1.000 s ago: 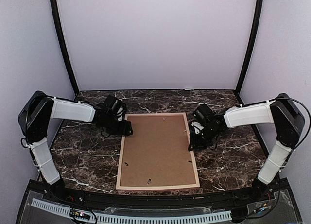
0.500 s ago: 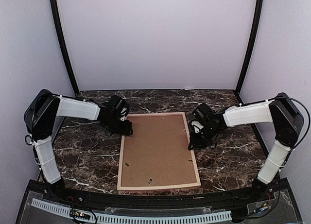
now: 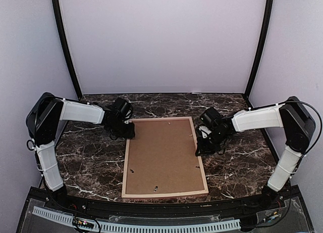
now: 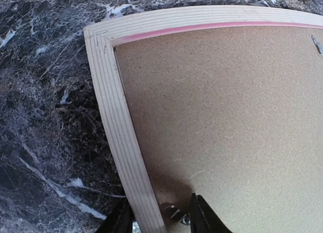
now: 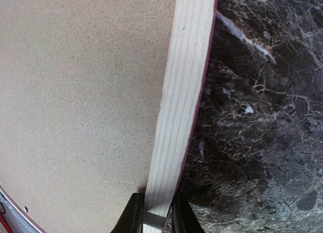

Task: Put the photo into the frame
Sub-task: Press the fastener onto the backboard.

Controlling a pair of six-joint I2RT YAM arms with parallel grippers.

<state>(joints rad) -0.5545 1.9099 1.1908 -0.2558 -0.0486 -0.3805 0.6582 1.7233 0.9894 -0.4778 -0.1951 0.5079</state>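
From my end the frame (image 3: 124,167) lies face-down on the dark veined marble desk (image 3: 91,162), grainy brown backing board (image 3: 164,154) up. My left fingers (image 4: 201,217) loosely straddle its pale striped rail; the right fingers (image 5: 133,218) pinch the opposite rail.

Left arm (image 3: 75,111) & right arm (image 3: 257,119) match: 2 white shell sections each, upper & lower, w/ rounded black joint housings at the elbow & black wrist blocks. Thin black cables loop beside the elbows, held by white ties. Left fingers (image 4: 202,218) & right fingers (image 5: 132,215): 2 per wrist, matte black, tapered.
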